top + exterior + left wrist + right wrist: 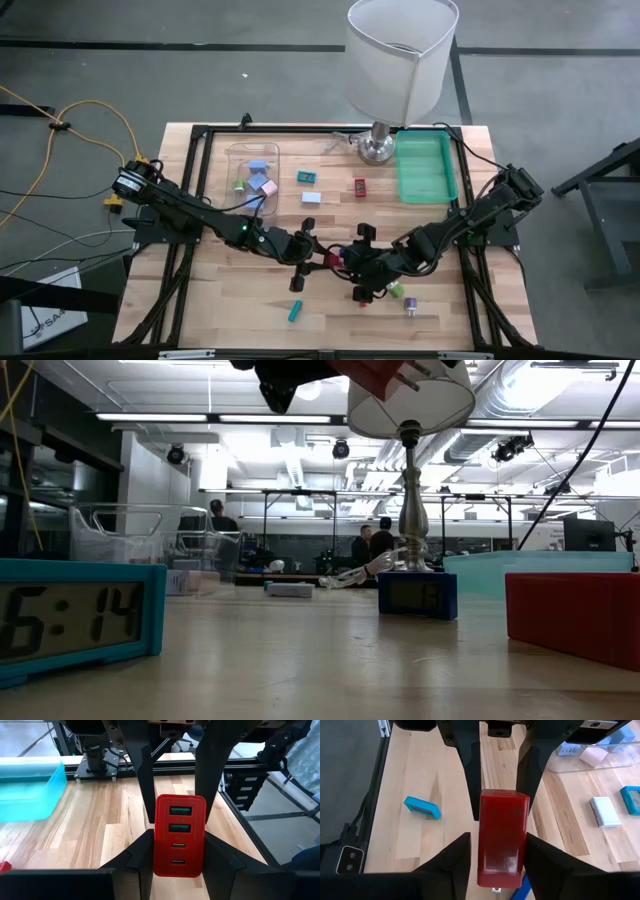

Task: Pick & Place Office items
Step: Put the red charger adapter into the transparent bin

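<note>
Teal clock [75,615] fills the lower left of the low view. Mid-frame in the high view, the left gripper [179,851] and right gripper [497,851] meet, each clamped on the same red charger [179,835]; a handover, I judge. One gripper should release only once the other grips firmly. Other items lie scattered on the wooden tabletop [220,290], near a green tray [426,168]. People stand in the workshop behind.

Teal clock [75,618] display reads "6:14".
</note>
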`<state>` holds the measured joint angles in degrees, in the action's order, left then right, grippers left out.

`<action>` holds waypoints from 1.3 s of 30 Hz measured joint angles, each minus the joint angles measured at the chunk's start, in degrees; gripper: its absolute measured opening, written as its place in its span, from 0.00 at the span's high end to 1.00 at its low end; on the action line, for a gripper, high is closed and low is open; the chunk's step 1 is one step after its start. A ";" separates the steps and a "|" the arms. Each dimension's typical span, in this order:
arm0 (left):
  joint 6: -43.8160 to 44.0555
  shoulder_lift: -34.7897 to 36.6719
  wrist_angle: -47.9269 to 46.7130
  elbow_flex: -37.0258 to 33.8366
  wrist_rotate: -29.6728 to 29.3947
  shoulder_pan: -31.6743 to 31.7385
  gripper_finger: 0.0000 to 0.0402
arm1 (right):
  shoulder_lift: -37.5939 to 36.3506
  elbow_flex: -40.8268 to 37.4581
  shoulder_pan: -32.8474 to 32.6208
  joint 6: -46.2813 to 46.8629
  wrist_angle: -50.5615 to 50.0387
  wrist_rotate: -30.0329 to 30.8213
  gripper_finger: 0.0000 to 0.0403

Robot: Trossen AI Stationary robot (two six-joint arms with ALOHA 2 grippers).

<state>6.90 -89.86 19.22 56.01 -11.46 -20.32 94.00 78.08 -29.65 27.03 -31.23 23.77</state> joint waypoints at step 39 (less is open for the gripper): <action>4.32 0.50 -4.87 -0.04 0.33 -0.11 0.70 | -4.13 0.07 0.39 4.72 -19.56 -6.29 0.53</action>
<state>11.22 -89.37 14.35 55.96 -11.14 -20.43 89.86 78.15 -29.26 31.75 -50.79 17.47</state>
